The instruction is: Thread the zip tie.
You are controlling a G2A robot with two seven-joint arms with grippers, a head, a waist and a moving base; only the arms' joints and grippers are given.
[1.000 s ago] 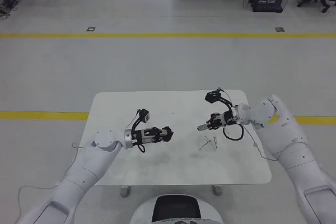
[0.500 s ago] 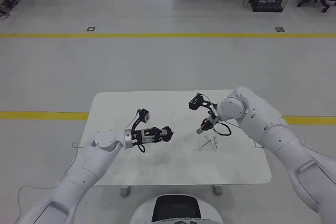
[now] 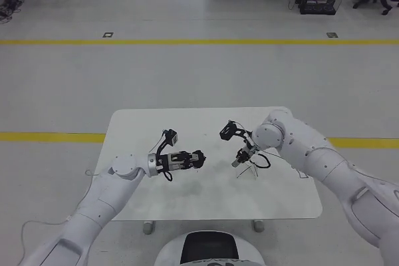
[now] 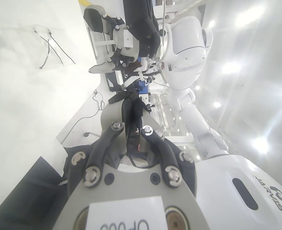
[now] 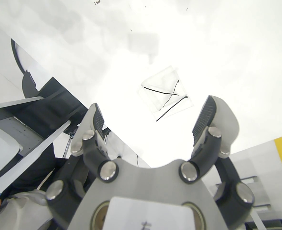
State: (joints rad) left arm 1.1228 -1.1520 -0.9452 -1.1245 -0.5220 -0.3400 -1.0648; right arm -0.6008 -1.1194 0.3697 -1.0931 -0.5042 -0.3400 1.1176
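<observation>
Zip ties (image 5: 172, 94) still flat, open right jaws now nearer above.

**White worktop with a clear sheet of zip ties**

The worktop (image 3: 186, 126) is a plain white rectangle with rounded corners. On its right half, about midway from front to back, lies a small clear plastic sheet (image 5: 160, 78), flat on the surface; whether it is a sheet or a bag cannot be told. Three black zip ties (image 5: 172, 107) rest on it. Two of them cross each other, and the third lies beside them with its tail reaching the sheet's edge. A few tiny dark specks (image 5: 97, 2) lie on the bare surface, well apart from the sheet.
</observation>
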